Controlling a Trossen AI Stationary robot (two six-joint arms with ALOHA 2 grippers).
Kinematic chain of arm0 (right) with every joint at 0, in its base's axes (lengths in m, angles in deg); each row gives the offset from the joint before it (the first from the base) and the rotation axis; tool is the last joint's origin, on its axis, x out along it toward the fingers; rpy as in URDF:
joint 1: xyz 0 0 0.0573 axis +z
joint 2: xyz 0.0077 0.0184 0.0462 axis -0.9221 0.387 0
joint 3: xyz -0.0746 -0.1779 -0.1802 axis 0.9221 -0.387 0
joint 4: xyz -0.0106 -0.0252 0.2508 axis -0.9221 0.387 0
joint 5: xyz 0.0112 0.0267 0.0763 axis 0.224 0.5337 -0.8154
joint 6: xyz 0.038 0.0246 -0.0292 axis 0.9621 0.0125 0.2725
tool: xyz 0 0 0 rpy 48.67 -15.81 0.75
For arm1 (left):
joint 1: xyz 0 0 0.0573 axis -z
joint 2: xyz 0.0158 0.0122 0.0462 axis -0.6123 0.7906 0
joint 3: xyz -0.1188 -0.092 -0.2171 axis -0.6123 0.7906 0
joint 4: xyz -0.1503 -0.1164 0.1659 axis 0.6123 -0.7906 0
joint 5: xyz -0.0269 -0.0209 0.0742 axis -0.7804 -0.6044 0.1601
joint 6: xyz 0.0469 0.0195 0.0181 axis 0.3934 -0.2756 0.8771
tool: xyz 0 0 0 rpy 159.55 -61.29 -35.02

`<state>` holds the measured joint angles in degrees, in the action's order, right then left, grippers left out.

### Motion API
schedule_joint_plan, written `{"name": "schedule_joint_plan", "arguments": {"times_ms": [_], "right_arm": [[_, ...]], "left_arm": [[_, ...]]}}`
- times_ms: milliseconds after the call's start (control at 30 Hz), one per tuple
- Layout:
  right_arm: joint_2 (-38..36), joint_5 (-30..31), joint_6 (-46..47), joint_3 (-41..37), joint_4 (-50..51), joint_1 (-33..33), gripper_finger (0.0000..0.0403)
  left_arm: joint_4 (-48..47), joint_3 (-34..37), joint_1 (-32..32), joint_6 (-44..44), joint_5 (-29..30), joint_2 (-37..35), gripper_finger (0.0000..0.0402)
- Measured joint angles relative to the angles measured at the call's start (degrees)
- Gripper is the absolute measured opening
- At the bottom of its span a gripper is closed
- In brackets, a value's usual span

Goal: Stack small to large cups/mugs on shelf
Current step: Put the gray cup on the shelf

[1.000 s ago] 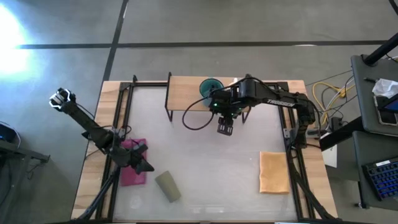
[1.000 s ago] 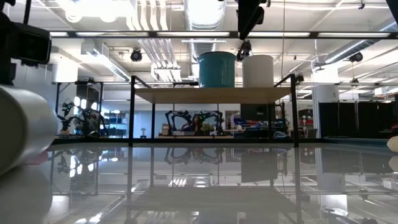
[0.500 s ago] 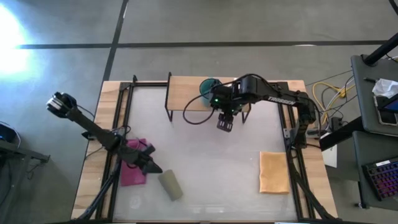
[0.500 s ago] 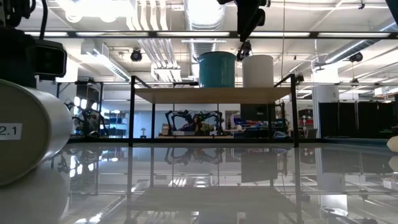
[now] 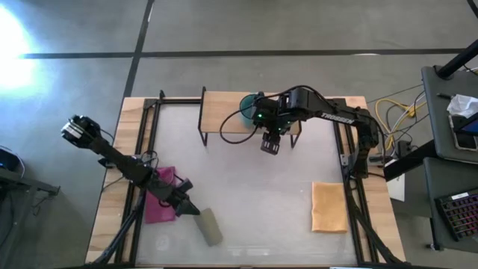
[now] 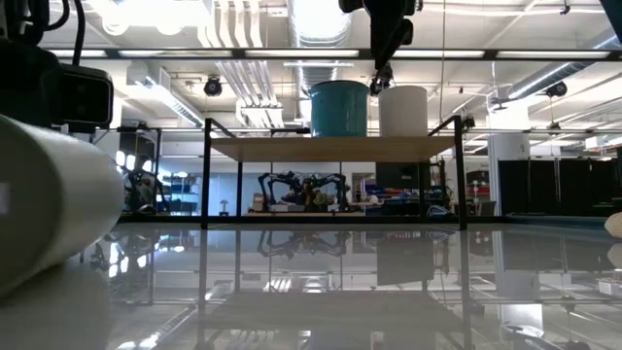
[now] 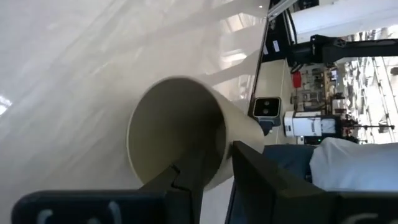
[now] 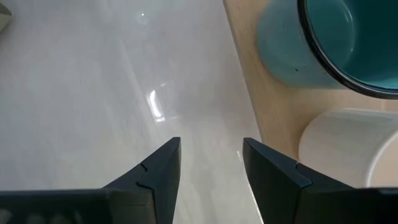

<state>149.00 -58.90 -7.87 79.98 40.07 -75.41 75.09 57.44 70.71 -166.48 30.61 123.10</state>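
The olive-brown tumbler (image 5: 210, 226) lies on its side on the table near the front left, and its open mouth (image 7: 177, 134) faces my left gripper (image 5: 191, 210), which is part open at its rim. The teal mug (image 6: 339, 109) and the white mug (image 6: 402, 111) stand upright side by side on the wooden shelf (image 6: 330, 148). My right gripper (image 8: 211, 168) is open and empty. It hangs over the table just in front of the shelf's near edge (image 8: 249, 118), beside the two mugs. In the high view the right arm hides the white mug. My left gripper has one finger (image 7: 189, 180) inside the tumbler's mouth and the other finger (image 7: 261, 177) outside, with the rim wall (image 7: 225, 149) between them. The fingers come in low and slanting from the table's left, along the tumbler. The tumbler lies on its side on the table.
A pink cloth (image 5: 158, 203) lies under the left arm and an orange cloth (image 5: 329, 207) lies at the right front. A black cable (image 5: 235, 148) loops from the right arm, above the shelf. Black frame rails (image 5: 142, 149) run along the table's sides.
My left gripper has moved toward the table's right and near edge, up to the tumbler's mouth. The tumbler has rolled and slid slightly to the right. My right gripper has drifted a little toward the far edge, closer to the shelf.
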Motion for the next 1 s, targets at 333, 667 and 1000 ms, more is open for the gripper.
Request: {"name": "schedule_joint_plan", "arguments": {"times_ms": [333, 667, 1000], "right_arm": [[-0.02, -0.01, -0.42, 0.0, -0.04, -0.14, 0.0167], [-0.09, 0.0, 1.35, -0.02, -0.01, -0.12, 0.0167], [-0.24, -4.03, 3.65, -0.63, 2.91, 0.27, 0.0165]], "left_arm": [[13.46, -0.03, 0.0, 0.36, -8.2, 8.01, 0.0066], [19.69, -0.53, 0.0, -0.05, -10.55, 13.69, 0.0066], [19.86, -2.7, 0.0, 0.02, -11.83, 16.52, 0.0066]]}}
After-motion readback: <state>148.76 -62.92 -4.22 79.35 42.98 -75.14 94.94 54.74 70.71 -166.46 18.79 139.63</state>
